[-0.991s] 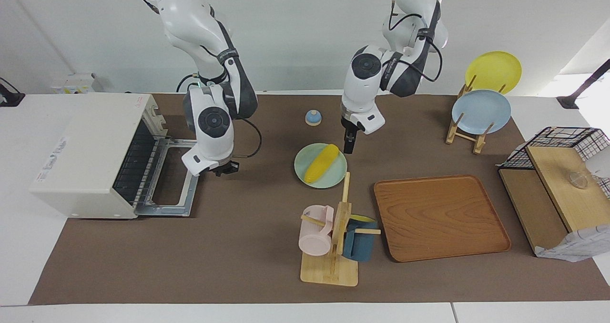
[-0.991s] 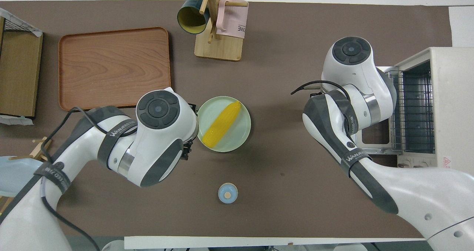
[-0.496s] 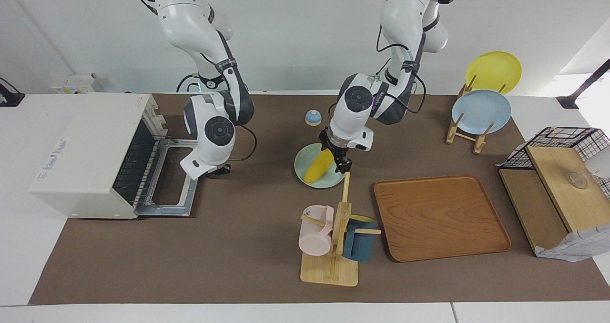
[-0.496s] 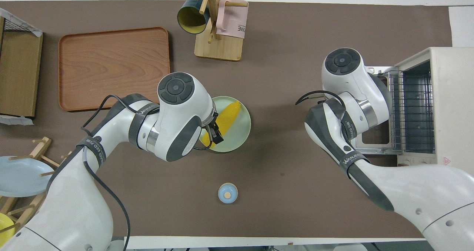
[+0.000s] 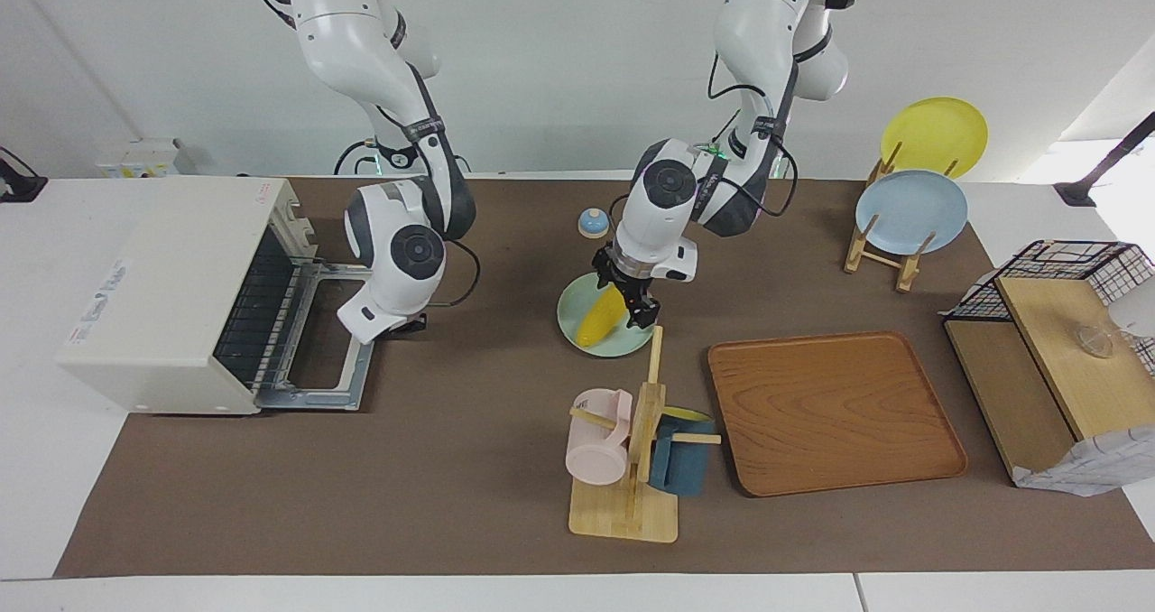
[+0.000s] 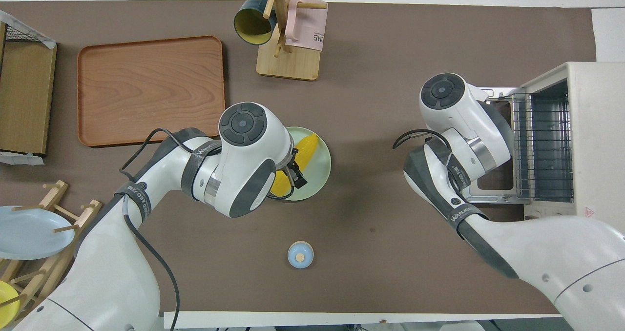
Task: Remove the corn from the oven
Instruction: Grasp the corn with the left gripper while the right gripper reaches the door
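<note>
Corn (image 5: 603, 315) lies on the pale green plate (image 5: 577, 310), mid-table, already outside the oven (image 5: 171, 292). Left gripper (image 5: 629, 302) is down over the corn with its fingers spread, one each side of the cob; can't tell if they touch it. Arm hides part of the cob's middle in the overhead view, the tip (image 6: 307, 148) toward 1 o'clock and the lower end show.

Oven sits at the right arm's end of the table, door (image 5: 329, 350) dropped flat open, wire rack (image 5: 262, 314) visible inside. Right gripper (image 5: 408, 323) hangs at the door's edge, fingers pressed together, holding nothing.

Around the plate, in the facing view: small blue knob (image 5: 593, 223) at 12 o'clock, mug tree (image 5: 636, 449) with pink mug (image 5: 595, 436) and dark blue mug (image 5: 681, 463) at 6 o'clock, its top peg close to the plate rim. Wooden tray (image 5: 835, 413) at 4 o'clock. Plate rack (image 5: 889, 242) with blue plate (image 5: 911, 210) and yellow plate (image 5: 934, 134) at 2 o'clock. Wire-and-wood shelf (image 5: 1056, 359) at the left arm's end.
</note>
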You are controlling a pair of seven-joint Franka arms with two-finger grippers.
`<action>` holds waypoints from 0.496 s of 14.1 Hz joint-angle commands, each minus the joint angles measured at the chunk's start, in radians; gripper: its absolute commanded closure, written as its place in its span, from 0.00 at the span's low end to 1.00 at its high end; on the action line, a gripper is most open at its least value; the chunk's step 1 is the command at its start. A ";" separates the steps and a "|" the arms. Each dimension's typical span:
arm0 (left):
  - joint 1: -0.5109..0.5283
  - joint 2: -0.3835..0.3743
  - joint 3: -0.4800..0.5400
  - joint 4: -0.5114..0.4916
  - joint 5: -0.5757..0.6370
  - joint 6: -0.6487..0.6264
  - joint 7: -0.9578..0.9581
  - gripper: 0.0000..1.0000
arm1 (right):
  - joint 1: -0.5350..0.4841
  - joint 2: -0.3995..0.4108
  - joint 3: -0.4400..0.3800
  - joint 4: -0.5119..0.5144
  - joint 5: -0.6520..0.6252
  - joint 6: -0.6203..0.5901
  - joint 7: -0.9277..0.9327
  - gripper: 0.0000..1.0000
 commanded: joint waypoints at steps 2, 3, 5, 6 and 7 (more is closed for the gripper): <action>-0.021 0.017 0.014 -0.051 -0.013 0.092 -0.010 0.05 | -0.030 0.019 0.000 0.142 -0.046 -0.148 -0.171 1.00; -0.021 0.015 0.014 -0.054 -0.013 0.087 -0.007 0.11 | -0.033 0.020 0.000 0.185 -0.046 -0.194 -0.208 1.00; -0.021 0.015 0.014 -0.049 -0.013 0.075 -0.014 0.58 | -0.054 -0.005 0.000 0.205 -0.037 -0.225 -0.285 1.00; -0.021 0.015 0.014 -0.045 -0.013 0.061 -0.008 0.81 | -0.079 -0.033 0.002 0.204 -0.030 -0.229 -0.322 1.00; -0.023 0.008 0.014 -0.040 -0.013 0.040 -0.002 0.92 | -0.100 -0.048 0.003 0.204 -0.024 -0.237 -0.374 1.00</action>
